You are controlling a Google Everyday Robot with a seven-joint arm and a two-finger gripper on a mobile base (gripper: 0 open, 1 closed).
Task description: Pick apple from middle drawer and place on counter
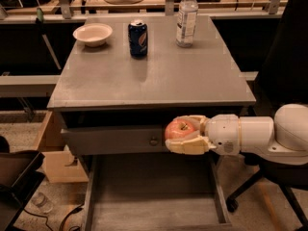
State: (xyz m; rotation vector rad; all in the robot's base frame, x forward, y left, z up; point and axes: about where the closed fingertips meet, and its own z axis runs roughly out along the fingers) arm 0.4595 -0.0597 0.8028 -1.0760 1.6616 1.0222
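Gripper: our gripper [183,133] hangs at the cabinet's front right, below the counter edge, with its fingers pinching the apple from front and back.
Apple: the apple [181,128] is held in the air, above the drawer floor and just right of the knob [153,140] on the closed drawer front.
Middle drawer: the middle drawer [154,201] stands pulled out beneath the arm.
Counter: the counter [154,78] overhangs just above the apple.
Step in hand: we judge this to be the carry up to the counter. We should draw outward first, then rise past the lip, then move in over the top.
Placement: we should aim for the front half, well apart from the soda can [138,39], water bottle [186,17] and bowl [93,34].
Release: we should lower until the apple touches, since it may roll.
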